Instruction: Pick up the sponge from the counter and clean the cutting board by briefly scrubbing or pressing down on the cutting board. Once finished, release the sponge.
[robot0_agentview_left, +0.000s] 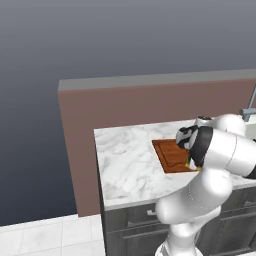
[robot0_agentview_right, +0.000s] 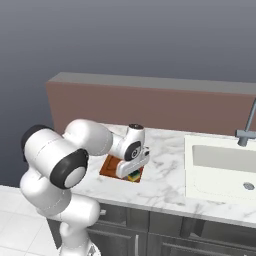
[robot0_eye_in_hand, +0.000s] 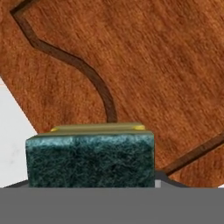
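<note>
The sponge (robot0_eye_in_hand: 89, 157), yellow in the body with a dark green scrubbing face, is being held clenched in the gripper (robot0_agentview_right: 133, 173), just over the cutting board (robot0_eye_in_hand: 144, 74). In the hand view the green face is being shown close up, with the reddish-brown wood and its dark groove spread behind it; whether the sponge is being pressed onto the wood cannot be told. In the right base view a sliver of yellow and green is being seen under the hand, at the board's edge nearest the counter's front edge. The board is lying flat on the counter (robot0_agentview_left: 125, 160), towards its left end and well apart from the sink (robot0_agentview_right: 225, 167) set into its right part. A grey faucet (robot0_agentview_right: 247, 127) is being shown behind the sink.
</note>
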